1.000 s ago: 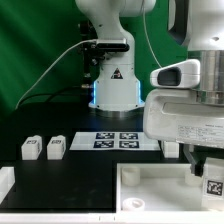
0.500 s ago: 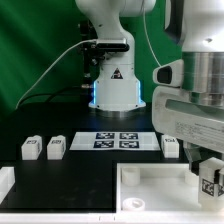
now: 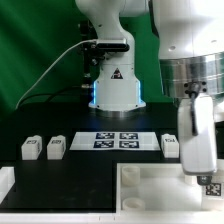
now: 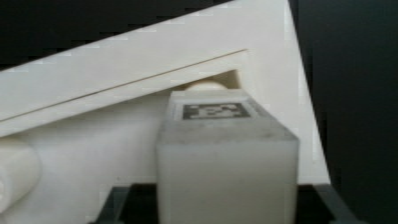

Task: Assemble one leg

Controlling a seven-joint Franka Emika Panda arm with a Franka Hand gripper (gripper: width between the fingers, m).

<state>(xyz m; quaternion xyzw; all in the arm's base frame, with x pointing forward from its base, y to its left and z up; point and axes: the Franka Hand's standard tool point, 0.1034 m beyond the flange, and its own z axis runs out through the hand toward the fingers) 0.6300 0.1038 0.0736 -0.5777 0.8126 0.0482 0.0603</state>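
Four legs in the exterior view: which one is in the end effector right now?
The leg at the exterior view's lower right, held on the white panel in the end effector. The other three legs sit free on the black table.

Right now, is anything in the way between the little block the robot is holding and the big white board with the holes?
Nothing visible blocks it. The gripper holds the leg in the white panel's corner socket, and in the wrist view the round socket shows partly at the foot of the leg.
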